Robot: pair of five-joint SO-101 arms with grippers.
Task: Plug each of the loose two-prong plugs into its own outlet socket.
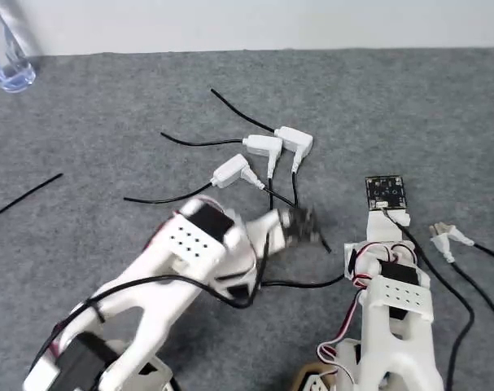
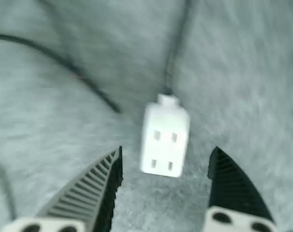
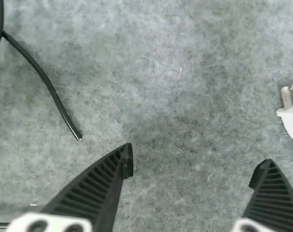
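1. In the high view the left gripper point(image 1: 299, 221) is a blur just off centre towards 6 o'clock. Whatever lies under it there cannot be made out.
2. The left wrist view shows that gripper point(image 2: 167, 158) with its jaws part open and holding nothing. A white outlet socket point(image 2: 164, 137) lies on the grey felt point(image 2: 49, 125) between the two fingertips and touches neither.
3. The socket's face is soft in focus but shows two pairs of slots, all open. Its black cord runs off from the far end.
4. Three white cord ends point(image 1: 263, 147) sit close together at 12 o'clock from centre. Whether each is a plug or a socket, I cannot tell.
5. The right gripper point(image 3: 197, 166) is wide open and grips nothing, with bare felt between its jaws.
6. A loose two-prong plug point(image 3: 291, 108) is cut off by the frame edge beside one jaw. In the high view two plugs lie at about 3 o'clock, near the right arm and apart from it.
7. A black cable point(image 3: 40, 77) ends loose on the felt beside the other jaw.
8. A clear bottle point(image 1: 6, 61) stands at 10 o'clock, cut off at the corner. Its contents cannot be judged.
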